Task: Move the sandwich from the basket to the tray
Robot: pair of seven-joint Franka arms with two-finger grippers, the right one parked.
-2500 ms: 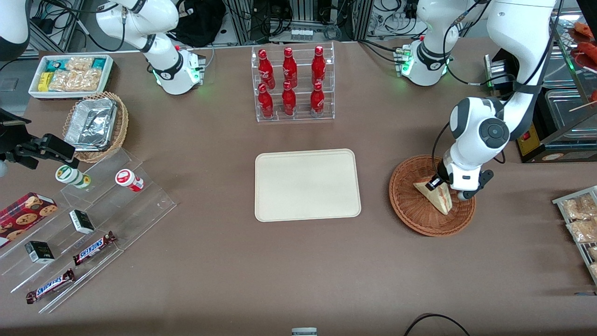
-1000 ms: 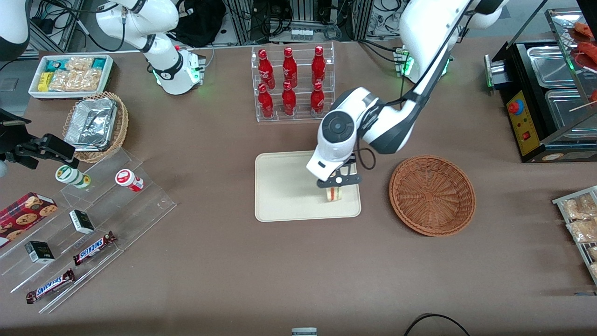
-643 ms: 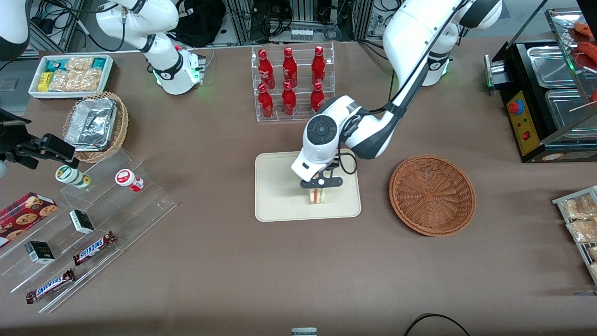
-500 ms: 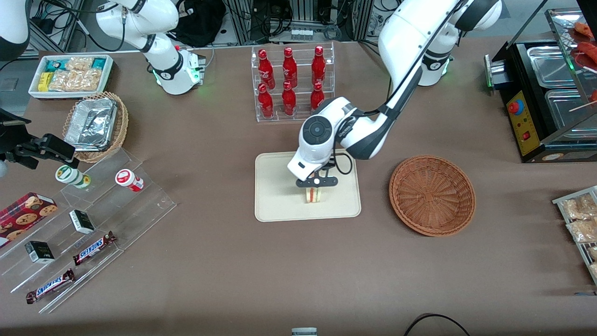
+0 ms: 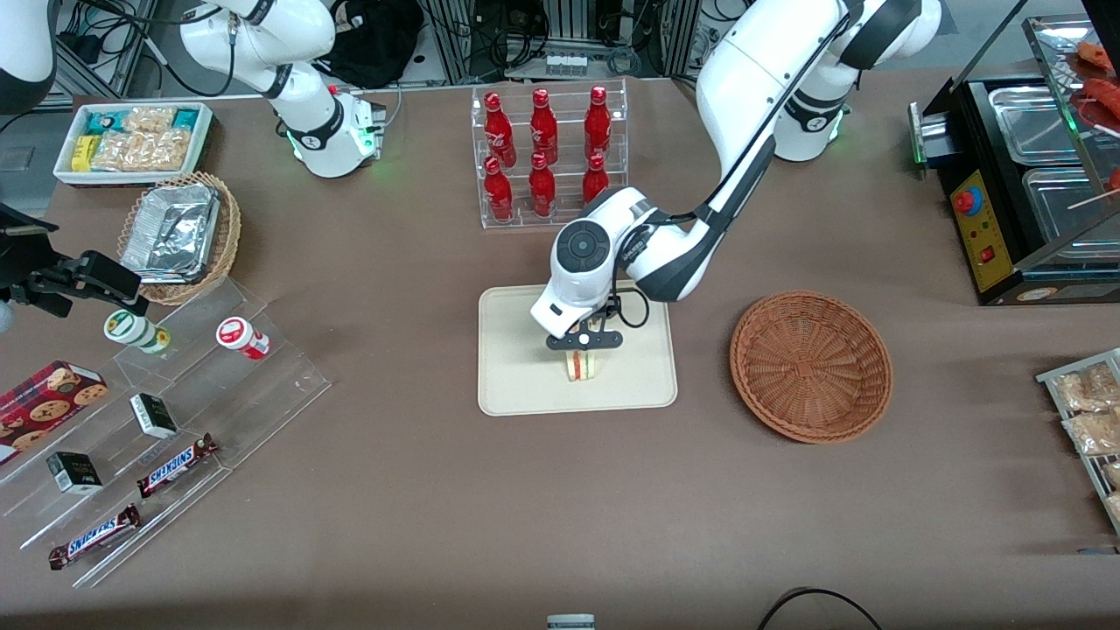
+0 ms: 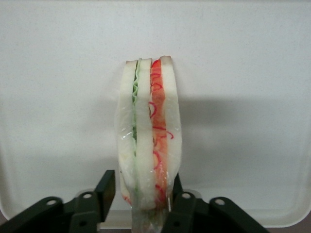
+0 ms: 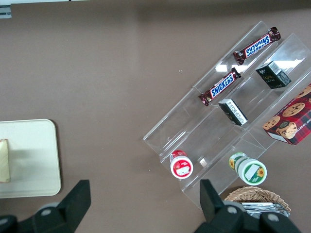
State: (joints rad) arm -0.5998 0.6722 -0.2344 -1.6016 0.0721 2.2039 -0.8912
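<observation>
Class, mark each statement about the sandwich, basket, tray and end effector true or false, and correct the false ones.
1. The end effector grips the sandwich. True.
2. The sandwich lies in the basket. False: it is held over the tray; the basket holds nothing.
3. The sandwich shows red and green filling. True.
4. The tray stands nearer the front camera than the rack of red bottles. True.
5. The end effector hovers over the basket. False: it is over the tray.

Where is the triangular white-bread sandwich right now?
The sandwich is over the cream rectangular tray, gripped on edge by the left gripper; the empty reddish-brown wicker basket sits beside the tray.
</observation>
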